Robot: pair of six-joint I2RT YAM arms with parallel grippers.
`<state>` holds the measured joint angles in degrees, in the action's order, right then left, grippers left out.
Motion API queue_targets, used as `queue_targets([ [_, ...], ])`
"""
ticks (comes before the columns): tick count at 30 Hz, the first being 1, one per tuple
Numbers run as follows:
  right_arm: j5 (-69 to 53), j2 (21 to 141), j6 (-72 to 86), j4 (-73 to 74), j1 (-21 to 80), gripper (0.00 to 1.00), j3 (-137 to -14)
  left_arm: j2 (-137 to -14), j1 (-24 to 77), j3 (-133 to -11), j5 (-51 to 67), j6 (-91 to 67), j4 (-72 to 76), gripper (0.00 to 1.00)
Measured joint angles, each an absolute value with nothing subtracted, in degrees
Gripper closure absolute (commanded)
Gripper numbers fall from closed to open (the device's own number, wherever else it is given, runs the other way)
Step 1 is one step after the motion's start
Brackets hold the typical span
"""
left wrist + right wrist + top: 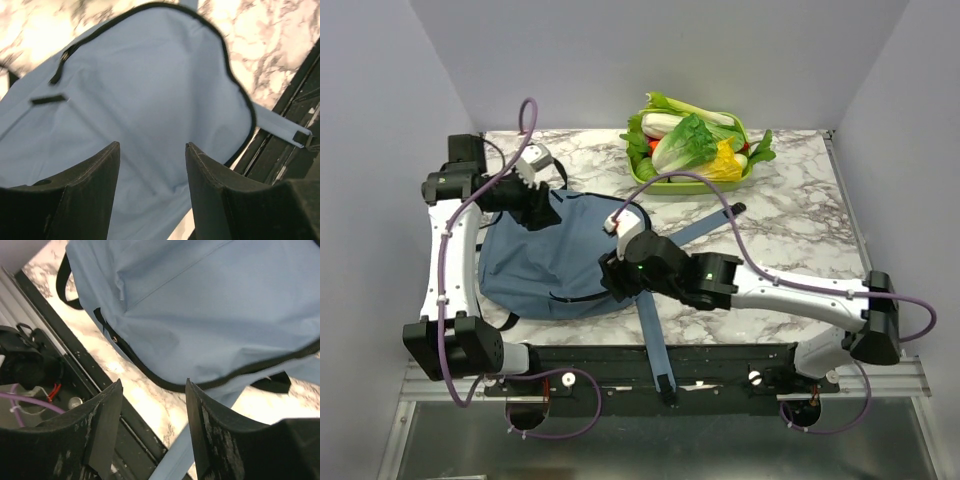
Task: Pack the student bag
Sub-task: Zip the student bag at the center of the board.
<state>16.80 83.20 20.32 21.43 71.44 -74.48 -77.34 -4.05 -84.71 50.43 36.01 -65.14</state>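
Note:
The student bag (pixel 555 255), a soft grey-blue backpack, lies flat on the marble table at the left centre, one blue strap (pixel 655 340) running down to the near edge. My left gripper (pixel 532 212) hovers over the bag's far left corner, open, only blue fabric (pixel 150 90) between its fingers. My right gripper (pixel 613 278) is at the bag's near right edge, open, with the black zipper seam (pixel 150 377) and bare marble under it. Nothing is held by either gripper.
A green basket (pixel 655 180) piled with toy vegetables stands at the back centre of the table. The black rail (pixel 650 358) of the arm bases runs along the near edge. Grey walls close in the left, right and back.

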Motion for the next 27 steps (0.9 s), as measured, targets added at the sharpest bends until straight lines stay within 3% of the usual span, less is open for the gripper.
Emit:
queue_targets([
  [6, 13.08, 95.33, 13.74, 20.69, 72.36, 0.34, -82.15, -79.42, -15.49, -85.73, 51.37, 46.57, -72.60, 0.38],
  [14, 6.92, 107.42, 8.47, 20.43, 72.88, 0.31, -95.02, -79.00, -20.29, -81.97, 51.53, 54.33, -76.25, 0.38],
  [27, 2.09, 114.34, 5.28, 20.21, 74.59, 0.29, -97.60, -79.02, -24.75, -80.03, 51.09, 54.57, -76.49, 0.38],
])
